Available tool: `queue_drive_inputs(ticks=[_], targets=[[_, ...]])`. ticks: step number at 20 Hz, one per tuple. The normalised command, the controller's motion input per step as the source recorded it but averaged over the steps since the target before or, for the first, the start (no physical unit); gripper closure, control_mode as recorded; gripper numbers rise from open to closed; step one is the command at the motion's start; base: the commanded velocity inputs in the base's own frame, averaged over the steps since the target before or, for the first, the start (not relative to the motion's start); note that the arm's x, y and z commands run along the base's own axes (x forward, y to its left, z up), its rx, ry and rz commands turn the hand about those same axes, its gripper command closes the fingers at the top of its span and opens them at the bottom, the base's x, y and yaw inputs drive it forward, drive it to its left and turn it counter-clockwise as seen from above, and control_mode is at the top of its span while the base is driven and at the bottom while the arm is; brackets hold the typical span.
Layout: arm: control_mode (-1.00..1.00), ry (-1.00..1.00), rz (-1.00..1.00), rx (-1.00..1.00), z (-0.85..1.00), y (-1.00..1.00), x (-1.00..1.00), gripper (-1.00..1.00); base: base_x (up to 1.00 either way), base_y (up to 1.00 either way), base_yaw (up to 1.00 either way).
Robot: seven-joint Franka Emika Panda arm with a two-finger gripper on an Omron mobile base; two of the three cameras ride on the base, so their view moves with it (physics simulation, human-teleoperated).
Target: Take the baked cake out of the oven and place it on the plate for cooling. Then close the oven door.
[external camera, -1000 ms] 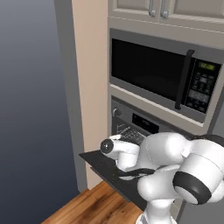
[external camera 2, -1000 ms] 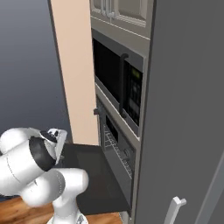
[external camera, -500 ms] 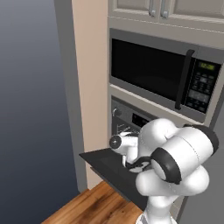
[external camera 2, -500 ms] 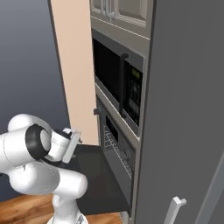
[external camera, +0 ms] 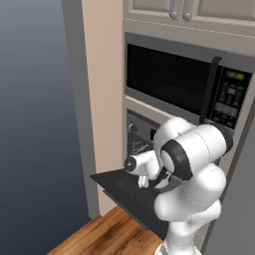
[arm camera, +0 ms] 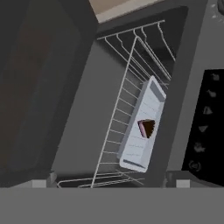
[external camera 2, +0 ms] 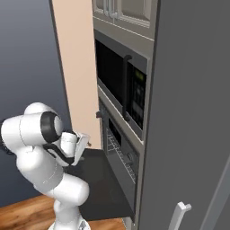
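Observation:
The oven (external camera: pixel 141 132) sits under the microwave. Its door (external camera: pixel 123 191) hangs fully open and lies flat as a dark panel (external camera 2: pixel 97 180). In the hand view I look into the oven cavity, where a wire rack (arm camera: pixel 118 113) carries a pale grey tray (arm camera: pixel 141 144). On the tray rests a brown wedge of cake (arm camera: pixel 147 127). My gripper (arm camera: pixel 109 184) is open, its fingertips (arm camera: pixel 40 184) wide apart with nothing between them. It hovers over the open door (arm camera: pixel 39 83), just outside the cavity and apart from the cake. From the base views the hand (external camera: pixel 144 179) (external camera 2: pixel 82 144) points towards the oven opening.
A black microwave (external camera: pixel 179 79) with a vertical handle (external camera 2: pixel 126 85) is mounted right above the oven. A tall grey cabinet panel (external camera 2: pixel 193 112) stands to the right and a beige wall (external camera: pixel 102 99) to the left. Wood floor (external camera: pixel 99 234) lies below the door.
The arm has swung forward and the hand has moved over the open door towards the oven opening. The door stays open.

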Motion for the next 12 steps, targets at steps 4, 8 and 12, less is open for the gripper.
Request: queue_drive_inputs(ticks=[4,8,12], targets=[[-1.0,-0.08,-0.16,0.0,-0.44,-0.19,0.32,-1.0,0.0,0.0,0.0],[-1.0,-0.11,-0.16,-0.01,-0.49,-0.27,0.15,-1.0,0.0,0.0,0.0],[-1.0,-0.08,-0.15,-0.02,-0.39,-0.26,0.38,-1.0,0.0,0.0,0.0]])
